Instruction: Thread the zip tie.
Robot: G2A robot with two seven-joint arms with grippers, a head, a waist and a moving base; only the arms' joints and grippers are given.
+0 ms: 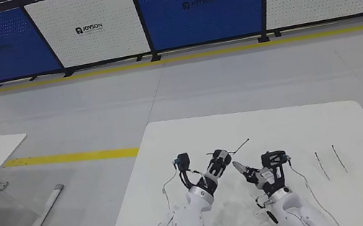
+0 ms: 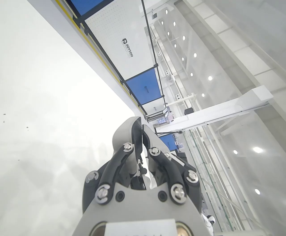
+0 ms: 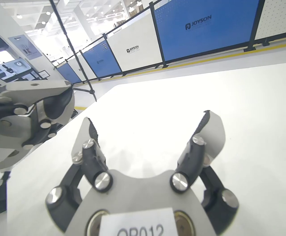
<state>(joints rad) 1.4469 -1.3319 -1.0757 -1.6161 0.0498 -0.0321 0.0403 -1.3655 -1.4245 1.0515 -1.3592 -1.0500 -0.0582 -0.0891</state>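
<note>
1. Now, the zip tie (image 1: 240, 146) is pinched in the left gripper (image 1: 219, 157) over the near middle of the bench (image 1: 292, 119). Its long axis slants from those jaws out toward the far right.
2. In the left wrist view, the left gripper (image 2: 141, 126) has its jaws pressed together, pads meeting, with room for nothing thicker than the strap.
3. The right gripper (image 1: 239, 168) sits just beside it, nose toward the left one. Its jaws are spread wide with nothing between them, and the right wrist view shows the gap plainly (image 3: 146, 115).
4. The top view gives the tie as a short thin slant. The right wrist view gives more: a long straight black strap (image 3: 75, 55) rising steeply. A short black piece runs from the left jaws (image 3: 68, 89) to meet it near its lower, pointed end. I cannot tell whether the strap passes through the head there.
5. The top view adds two spare ties (image 1: 320, 165) lying flat on the bench. They lie side by side, well to the right of both grippers, each running roughly near to far.
</note>
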